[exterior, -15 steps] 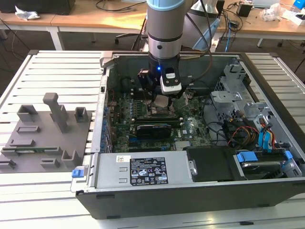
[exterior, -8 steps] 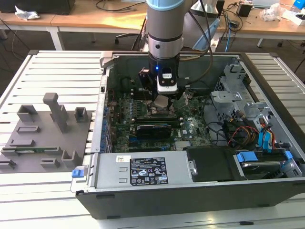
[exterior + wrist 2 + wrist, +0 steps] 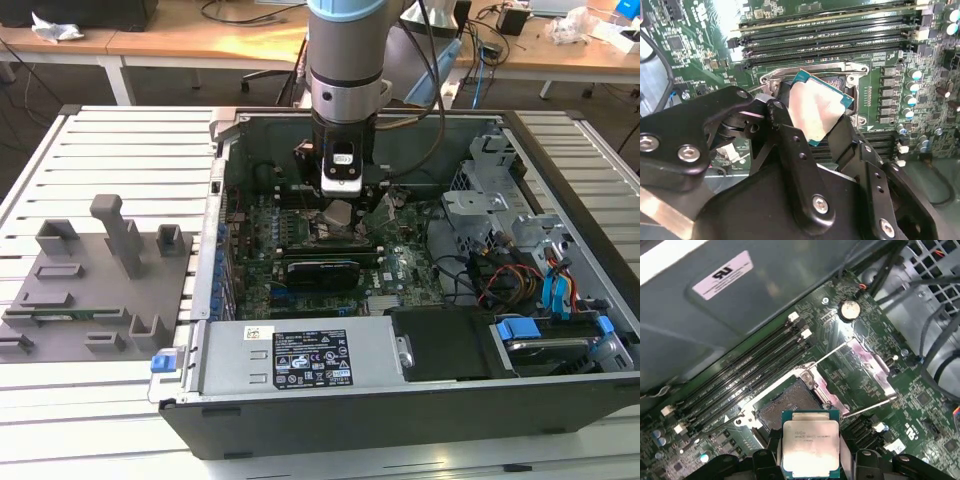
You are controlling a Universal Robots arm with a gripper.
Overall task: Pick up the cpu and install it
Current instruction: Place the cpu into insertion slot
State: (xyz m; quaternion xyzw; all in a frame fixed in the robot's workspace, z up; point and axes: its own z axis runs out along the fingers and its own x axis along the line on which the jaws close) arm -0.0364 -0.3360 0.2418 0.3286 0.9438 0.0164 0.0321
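The cpu (image 3: 817, 110), a flat square chip with a silvery top and a teal edge, sits between my black fingers (image 3: 790, 145) with my gripper (image 3: 812, 120) shut on it. It hangs tilted just above the motherboard socket (image 3: 787, 407), whose metal load plate (image 3: 867, 367) is swung open to one side. In the first wrist view the cpu (image 3: 811, 442) shows its silver lid, and my gripper (image 3: 811, 455) grips it from both sides. In the exterior view my gripper (image 3: 338, 215) reaches down into the open computer case (image 3: 400, 420) over the board's middle.
Memory slots (image 3: 830, 37) run beside the socket. A power supply (image 3: 300, 360) lies along the case's near side. A drive cage (image 3: 500, 200) and cables fill the exterior view's right. A grey fixture plate (image 3: 100, 290) with blocks lies outside the case on the exterior view's left.
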